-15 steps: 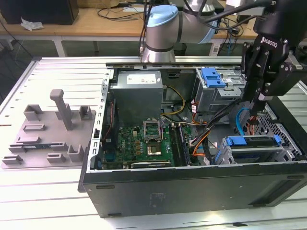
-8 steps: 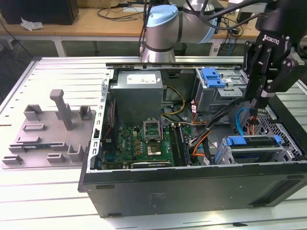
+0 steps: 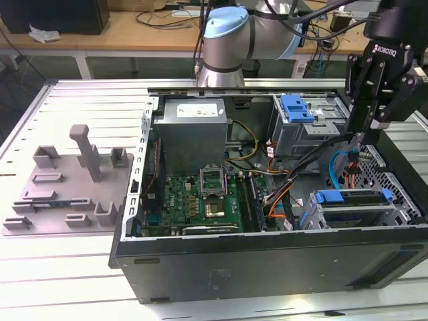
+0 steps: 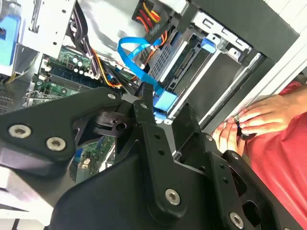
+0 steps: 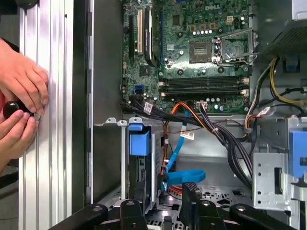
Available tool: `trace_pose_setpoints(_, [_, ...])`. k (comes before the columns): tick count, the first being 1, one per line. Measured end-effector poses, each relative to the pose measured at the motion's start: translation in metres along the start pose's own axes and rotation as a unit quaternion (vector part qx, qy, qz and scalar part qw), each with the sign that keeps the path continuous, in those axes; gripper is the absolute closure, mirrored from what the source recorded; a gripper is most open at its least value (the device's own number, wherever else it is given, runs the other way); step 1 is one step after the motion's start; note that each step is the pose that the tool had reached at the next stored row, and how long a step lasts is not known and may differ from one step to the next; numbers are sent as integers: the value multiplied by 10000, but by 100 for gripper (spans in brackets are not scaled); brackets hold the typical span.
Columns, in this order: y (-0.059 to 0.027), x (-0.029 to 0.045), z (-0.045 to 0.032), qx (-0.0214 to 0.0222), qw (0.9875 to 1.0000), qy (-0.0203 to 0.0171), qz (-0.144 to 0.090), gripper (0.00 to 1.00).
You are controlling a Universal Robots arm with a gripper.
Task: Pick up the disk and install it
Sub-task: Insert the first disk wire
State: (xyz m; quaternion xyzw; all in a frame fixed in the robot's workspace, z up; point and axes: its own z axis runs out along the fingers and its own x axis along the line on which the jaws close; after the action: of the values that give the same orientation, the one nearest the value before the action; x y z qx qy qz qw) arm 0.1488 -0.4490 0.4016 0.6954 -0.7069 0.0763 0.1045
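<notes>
Bright blue plastic clipped round flat silver metal: the disk (image 3: 354, 197); lies slotted in the grey sheet-metal drive cage (image 3: 319, 215) at a corner of the open black computer case (image 3: 267, 257), toward the exterior view's right; presents its blue end tab at the cage mouth in the first wrist view. Above it and apart from it, the black two-fingered gripper (image 3: 359, 137) on the silver and pale-blue robot arm (image 3: 227, 40); hangs with fingers spread, clasping nothing; in the first wrist view, a looped flat blue data cable (image 5: 184, 175) between the fingertips, just beside the cage. Deeper in the case, a green motherboard (image 3: 200, 200), a grey metal power supply box (image 3: 194, 130) and a second blue carrier (image 3: 297, 107) in the far cage. Under the case, a ribbed aluminium table (image 3: 67, 267); on it, toward the exterior view's left and right beside the case, a grey plastic fixture (image 3: 67, 180) with upright posts. At the table's edge in both wrist views, a person's hands (image 5: 21, 79), pinching a small black object (image 5: 12, 109).
</notes>
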Motion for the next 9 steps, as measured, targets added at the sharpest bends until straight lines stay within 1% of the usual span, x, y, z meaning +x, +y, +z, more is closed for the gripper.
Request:
trace_pose_setpoints(2, [-54, -15, -1, -23, 10000, 3, 41, 56])
trace_pose_setpoints(4, [-90, -25, 0, -39, 10000, 4, 79, 56])
trace_pose_setpoints(7, [-114, -32, 4, -65, 9998, 5, 169, 56])
trace_pose_setpoints(9, [-121, -35, 16, -108, 9994, 1, 336, 56])
